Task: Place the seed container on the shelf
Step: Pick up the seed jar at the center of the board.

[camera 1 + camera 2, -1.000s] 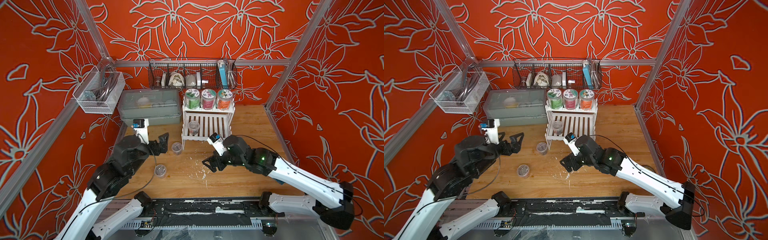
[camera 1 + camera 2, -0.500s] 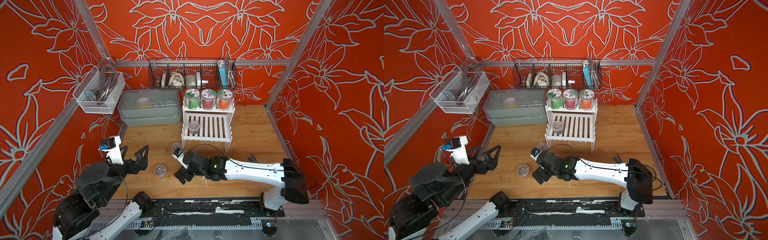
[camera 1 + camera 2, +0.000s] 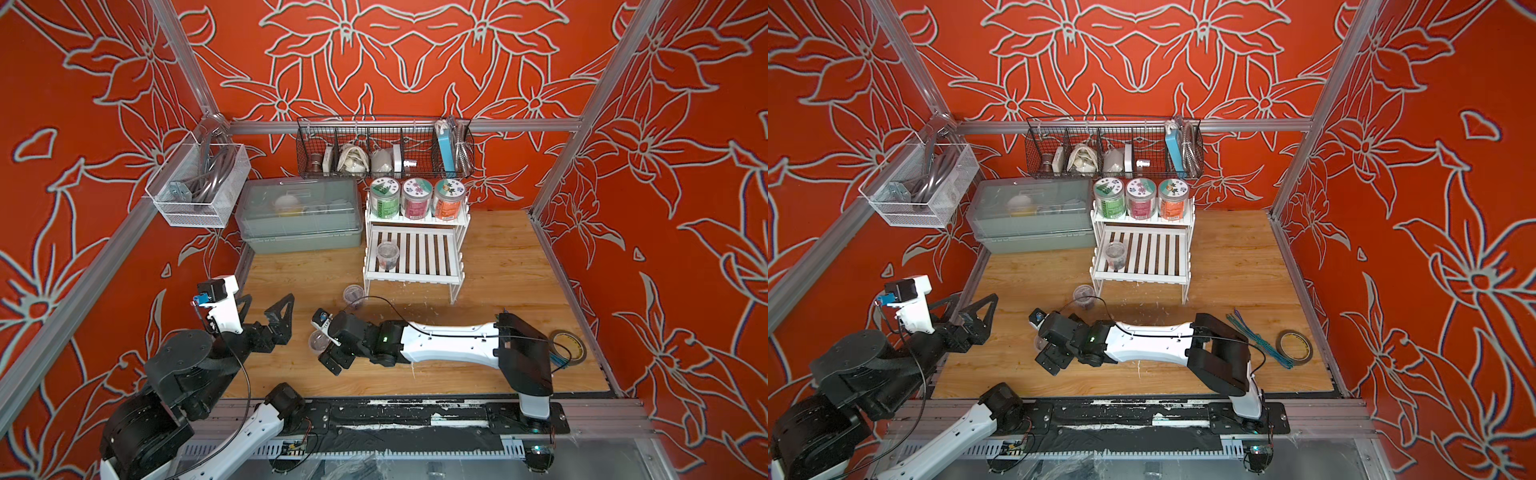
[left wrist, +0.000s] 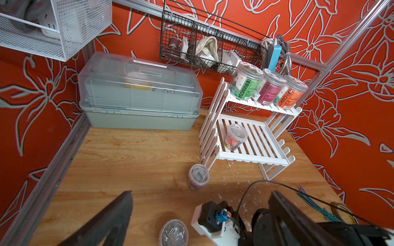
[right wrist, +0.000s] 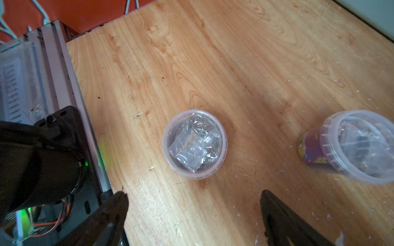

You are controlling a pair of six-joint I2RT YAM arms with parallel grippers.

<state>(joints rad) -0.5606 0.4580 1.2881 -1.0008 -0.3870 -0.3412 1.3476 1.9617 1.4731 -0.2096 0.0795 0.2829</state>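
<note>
1. The step in hand looks like the approach to the pick. Nothing is gripped yet, and the seed container (image 5: 194, 144) stands upright on the counter (image 3: 498, 332) with its lid on. It is toward the front edge, left of the middle and well apart from the shelf (image 3: 411, 277).
2. The right tool (image 5: 193, 192) hovers above that container with its jaws spread wide and empty. In the right wrist view the tub sits ahead of the gap between the fingers, touching neither.
3. The left tool (image 3: 269, 300) hangs near the left edge, also spread wide and holding nothing.
4. The shelf stands at the back edge. Its upper tier carries three labelled jars (image 3: 412, 203), so I judge the lower slatted tier to be the place to aim for. A third tub (image 3: 387, 254) already sits at that tier's left end.
5. A second tub (image 5: 358, 147) rests on the counter just beside the shelf's front left leg.
6. The next move probably calls for:
   - lowering the right tool until the fingers flank the tub's wall below the lid rim
   - closing gently, since the thin plastic may flex
   - lifting clear of the second tub before carrying back toward the free slats
</note>
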